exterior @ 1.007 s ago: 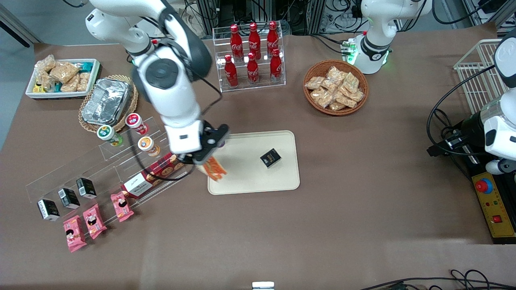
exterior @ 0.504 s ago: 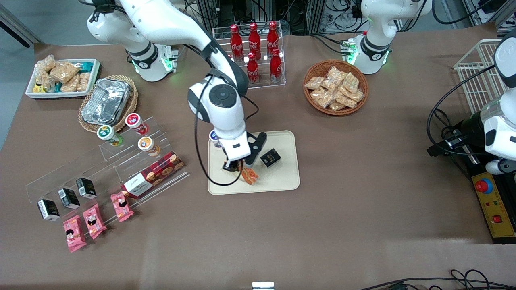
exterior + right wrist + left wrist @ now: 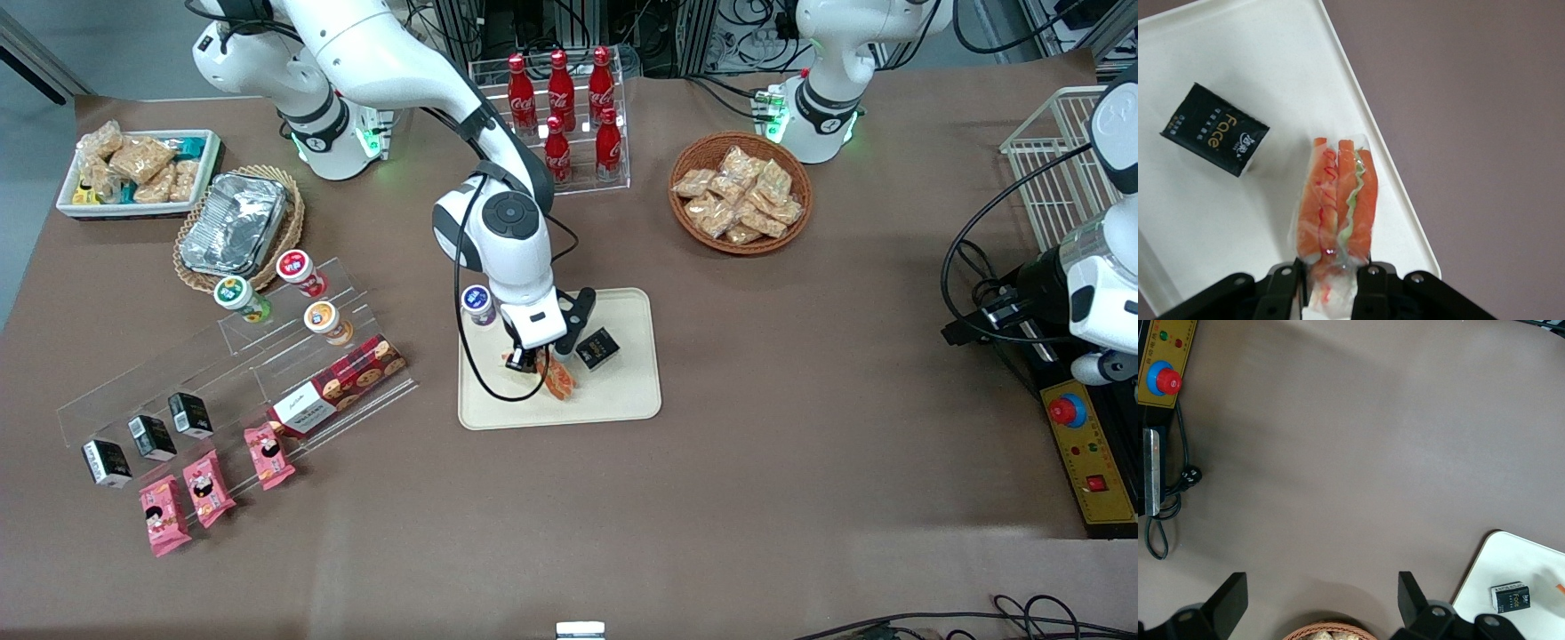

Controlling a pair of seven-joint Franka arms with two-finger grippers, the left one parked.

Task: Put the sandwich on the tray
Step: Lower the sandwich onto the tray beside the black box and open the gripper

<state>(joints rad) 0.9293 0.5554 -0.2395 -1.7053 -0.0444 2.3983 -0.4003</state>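
Orange-striped sandwich (image 3: pixel 1336 203) hangs lengthwise from gripper (image 3: pixel 1331 273) over tray (image 3: pixel 1218 220).

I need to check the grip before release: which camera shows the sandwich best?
The right wrist view: the sandwich shows clearly in it, pinched at one end in the hand above the tray. The front view shows only an orange sliver under the arm; the left wrist view shows none of it clearly.

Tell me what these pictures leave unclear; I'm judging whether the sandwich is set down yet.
- Contact: in the front view the gripper hides where the sandwich meets the tray.
- Height: the right wrist view shows the sandwich clamped above the tray, not any gap.
- Small black box: its print is too small to read in the front view.
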